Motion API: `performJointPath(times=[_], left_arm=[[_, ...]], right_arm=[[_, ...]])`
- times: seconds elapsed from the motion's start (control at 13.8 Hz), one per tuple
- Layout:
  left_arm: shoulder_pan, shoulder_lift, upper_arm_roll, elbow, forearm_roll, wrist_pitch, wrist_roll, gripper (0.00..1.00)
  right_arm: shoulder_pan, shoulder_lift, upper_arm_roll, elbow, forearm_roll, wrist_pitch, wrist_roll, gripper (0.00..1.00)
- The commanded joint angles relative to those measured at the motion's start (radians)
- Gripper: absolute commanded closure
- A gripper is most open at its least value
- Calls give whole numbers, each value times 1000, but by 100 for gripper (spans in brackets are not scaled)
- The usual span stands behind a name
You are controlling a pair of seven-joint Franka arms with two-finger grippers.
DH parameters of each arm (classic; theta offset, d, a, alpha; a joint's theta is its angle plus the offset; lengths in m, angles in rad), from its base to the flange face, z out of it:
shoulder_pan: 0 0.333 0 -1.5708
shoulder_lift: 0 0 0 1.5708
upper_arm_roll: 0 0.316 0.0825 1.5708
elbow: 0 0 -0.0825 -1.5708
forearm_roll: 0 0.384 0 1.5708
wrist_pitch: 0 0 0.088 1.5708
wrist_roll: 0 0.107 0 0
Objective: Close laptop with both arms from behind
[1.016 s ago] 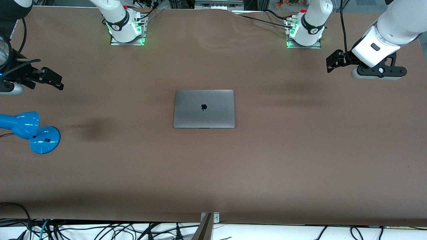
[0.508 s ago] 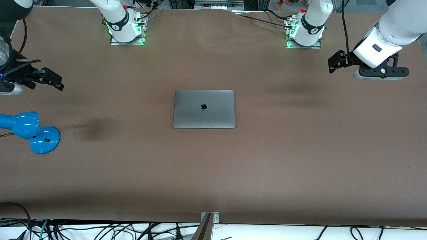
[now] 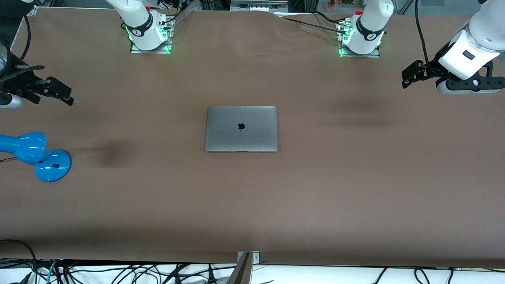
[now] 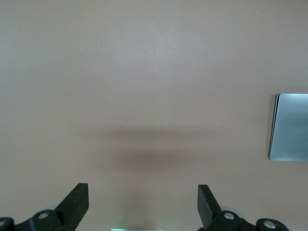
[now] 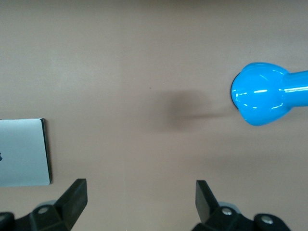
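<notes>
— Two grippers, one laptop: where does everything stand?
— Mid-table, the laptop point(image 3: 241, 129) lies flat on the brown table point(image 3: 252, 205) with its lid down and the apple logo point(image 3: 241, 126) facing up. The left gripper point(image 4: 143, 204) hangs in the air well apart from the laptop, toward the left arm's end of the table; the right gripper point(image 5: 141, 199) hangs well apart from the laptop toward the right arm's end. Both show their fingers spread wide with nothing between them.

— Which step is in hand?
— Judging by the shut lid and the distance both grippers keep from the laptop, the closing itself looks done, and the arms appear to be in the pull-away stage.

— And the next move?
— Little, by my reading: each arm needs only to settle at its own end, well clear of the laptop. A blue desk lamp point(image 3: 29, 152) stands well apart from the laptop toward the right arm's end, nearer the front camera than the laptop, and shows under the right gripper, so that arm should stay high over it
</notes>
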Motion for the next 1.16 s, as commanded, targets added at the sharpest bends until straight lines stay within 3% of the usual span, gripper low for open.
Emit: performJointPath(times=[0.0,1.09], left_arm=[[6,-5,-2,58,17,-6,21,0],[17,16,-3,84,14,9,19,0]], right_arm=[[-11,-29,10,-19,14,-1,11,0],[-11,-43,9,-12,14,-3,7,0]])
